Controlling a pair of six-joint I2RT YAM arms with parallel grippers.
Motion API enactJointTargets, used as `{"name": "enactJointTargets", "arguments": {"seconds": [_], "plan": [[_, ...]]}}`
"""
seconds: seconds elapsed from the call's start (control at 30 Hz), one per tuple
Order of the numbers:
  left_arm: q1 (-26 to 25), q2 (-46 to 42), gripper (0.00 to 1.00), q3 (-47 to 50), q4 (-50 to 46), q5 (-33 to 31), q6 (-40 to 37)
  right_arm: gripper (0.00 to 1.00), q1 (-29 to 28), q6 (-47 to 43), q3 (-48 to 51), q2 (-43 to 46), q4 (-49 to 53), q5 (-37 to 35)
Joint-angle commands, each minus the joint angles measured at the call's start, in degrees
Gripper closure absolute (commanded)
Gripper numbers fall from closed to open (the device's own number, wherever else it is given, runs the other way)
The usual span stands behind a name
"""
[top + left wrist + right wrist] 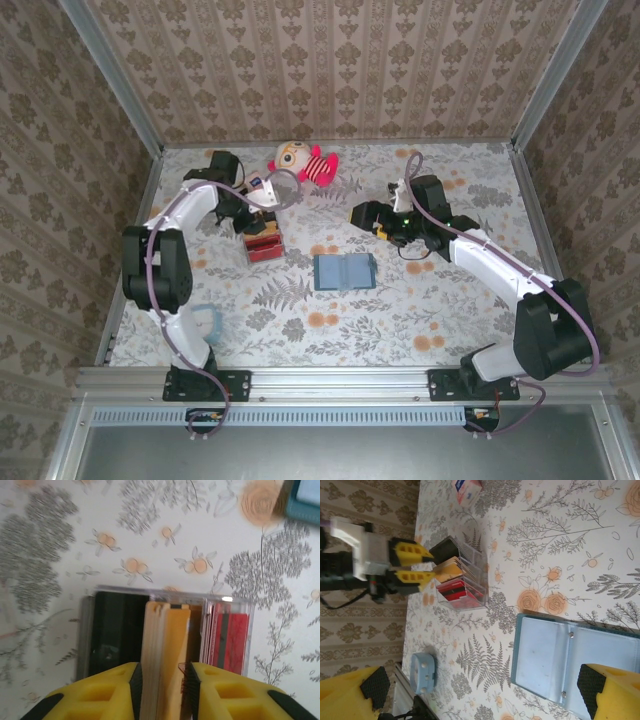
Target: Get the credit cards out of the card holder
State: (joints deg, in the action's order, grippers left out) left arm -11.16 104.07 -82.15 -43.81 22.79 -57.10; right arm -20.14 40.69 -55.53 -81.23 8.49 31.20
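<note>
The card holder [345,271], a teal-blue wallet, lies open and flat mid-table, its pale grey-blue pockets [570,660] facing up; one corner [305,502] shows in the left wrist view. The credit cards stand on edge in a clear plastic box [263,243] to its left: a tan-orange stack [167,650] beside red ones [231,640]. My left gripper [162,680] straddles the tan-orange stack, open, with its left pad against the stack and a small gap at the right pad. My right gripper [362,213] hangs wide open above the table, back right of the wallet, holding nothing.
The box [462,580] also holds a black block [117,630]. A plush doll [303,162] and a white-and-red packet [468,489] lie at the back. A small light-blue case [205,320] sits near the left arm's base. Patterned walls close in three sides.
</note>
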Motion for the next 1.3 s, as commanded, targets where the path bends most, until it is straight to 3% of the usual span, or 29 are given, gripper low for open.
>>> {"name": "enactJointTargets", "arguments": {"seconds": [0.0, 0.23, 0.37, 0.47, 0.63, 1.0, 1.13, 1.17, 1.2, 1.27], "plan": [[0.5, -6.5, 0.61, 0.9, 5.0, 3.6, 6.8, 0.01, -2.3, -3.1, -1.4, -0.9, 6.2, -4.8], [0.3, -14.6, 0.62, 7.8, 17.6, -1.6, 31.4, 0.04, -11.6, -7.8, -7.0, -5.7, 16.1, -17.8], [0.3, -20.4, 0.54, 16.2, 24.7, -2.9, 40.9, 0.07, -16.5, -8.2, -9.6, -10.7, 18.8, -23.6], [0.3, -24.5, 0.49, 21.3, 28.1, -2.3, 44.8, 0.1, -19.5, -8.8, -12.7, -15.2, 21.6, -27.1], [0.5, -29.5, 0.5, 26.2, 28.8, -2.2, 46.6, 0.1, -23.5, -9.6, -18.5, -22.5, 26.2, -31.8], [1.0, -37.2, 0.42, 33.5, 29.0, -7.1, 51.3, 0.09, -26.2, -10.0, -26.3, -33.3, 31.7, -38.2], [1.1, -40.3, 0.32, 36.7, 31.5, -11.4, 54.0, 0.09, -26.5, -9.9, -26.9, -35.3, 32.5, -38.7], [1.1, -41.1, 0.22, 37.4, 32.1, -12.1, 54.5, 0.09, -26.5, -9.9, -26.9, -35.7, 32.6, -38.8], [1.2, -41.8, 0.01, 37.8, 32.5, -12.5, 54.7, 0.09, -26.5, -9.8, -27.0, -35.9, 32.7, -39.0], [1.4, -42.5, 0.0, 38.0, 32.2, -13.7, 55.1, 0.09, -26.6, -9.8, -27.0, -36.4, 32.9, -39.0]]}}
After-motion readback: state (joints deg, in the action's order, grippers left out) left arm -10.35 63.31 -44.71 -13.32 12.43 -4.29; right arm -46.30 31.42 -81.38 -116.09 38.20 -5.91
